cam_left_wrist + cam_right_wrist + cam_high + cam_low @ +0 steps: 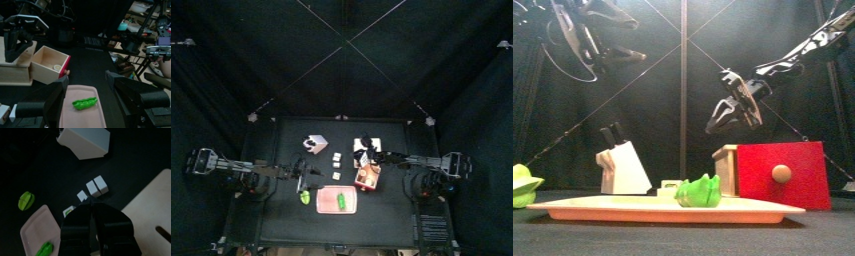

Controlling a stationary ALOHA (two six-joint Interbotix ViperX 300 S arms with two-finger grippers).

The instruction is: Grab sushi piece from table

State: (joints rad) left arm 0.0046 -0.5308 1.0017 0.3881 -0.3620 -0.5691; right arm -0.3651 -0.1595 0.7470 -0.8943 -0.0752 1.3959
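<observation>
Above the table (278, 190) your right gripper (92, 208) hangs — jaws nearly together, clamping nothing, over the wooden drawer box; your left gripper (90, 97) gapes wide.

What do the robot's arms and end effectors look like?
Both arms are black and jointed, thin like insect legs. The left end effector has two wide, blocky black jaws. The right end effector is black too, with rounded glossy jaws.

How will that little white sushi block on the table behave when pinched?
The sushi block looks small and boxy: probably light, unlikely to roll. Loose on the smooth table, it may skid if nudged.
</observation>
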